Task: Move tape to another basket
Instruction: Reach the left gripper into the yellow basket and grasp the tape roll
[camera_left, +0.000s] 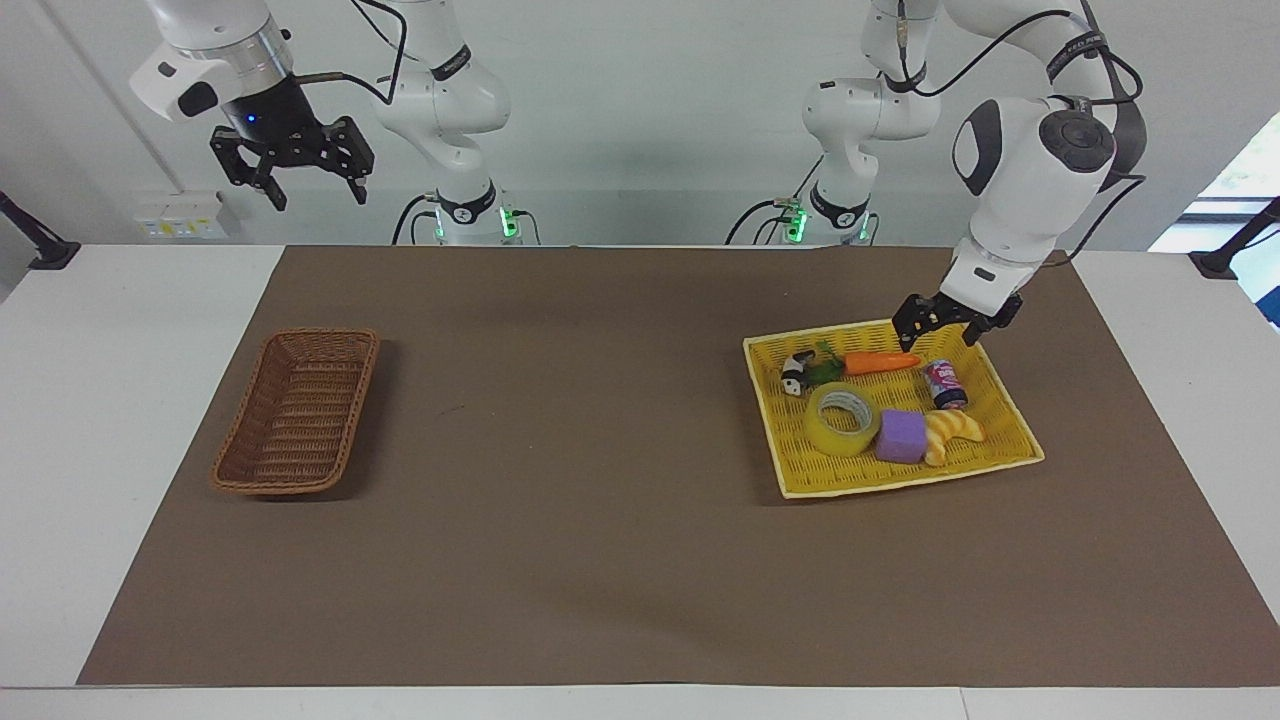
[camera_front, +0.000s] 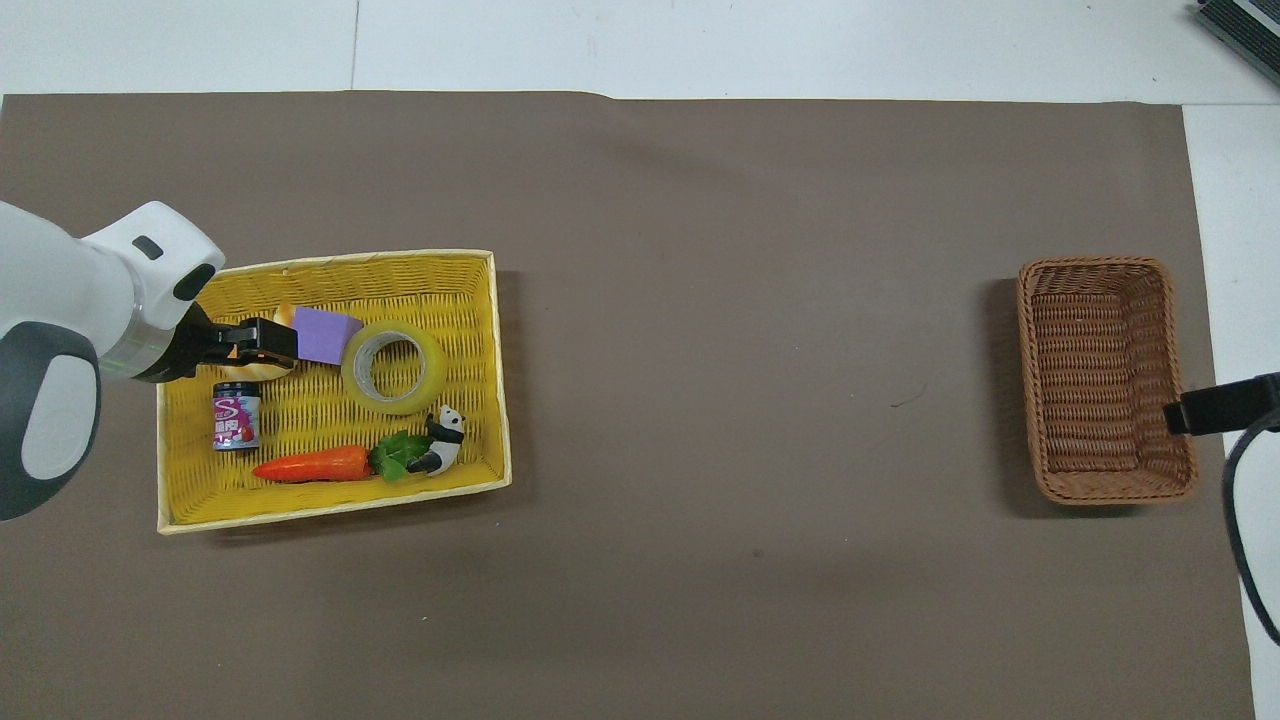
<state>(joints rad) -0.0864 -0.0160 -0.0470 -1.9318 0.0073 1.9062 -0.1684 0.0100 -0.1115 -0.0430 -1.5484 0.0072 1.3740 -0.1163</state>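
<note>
- A white table (camera_left: 150, 330) stands against a pale wall, most of its top covered by a brown mat (camera_left: 600, 520), with the two white arms mounted along the robots' edge.
- Toward the left arm's end of the mat lies a flat yellow tray (camera_left: 1005, 400), holding several small things.
- The tape (camera_left: 842, 419) lies flat in the tray, its grey-white core facing up, at the side of the tray farther from the robots and toward the middle of the table.
- A purple cube (camera_left: 903, 436) sits just beside the tape, and a bread-like toy (camera_left: 952, 432) lies against the cube.
- Nearer to the robots in the tray lie an orange carrot (camera_left: 880, 362) with green leaves, a little panda figure (camera_left: 795, 374) and a small can (camera_left: 944, 385).
- The left gripper (camera_left: 938, 338) hangs well above the tray's half farther from the robots, above the purple cube and the bread-like toy; its fingers are spread and hold nothing.
- The tape lies lower than that gripper and a little more toward the table's middle, untouched.
- The basket (camera_left: 298, 412), brown wicker, sits toward the right arm's end of the mat with nothing in it.
- The right gripper (camera_left: 292, 178) waits high up at that end of the table, its fingers spread and holding nothing.
</note>
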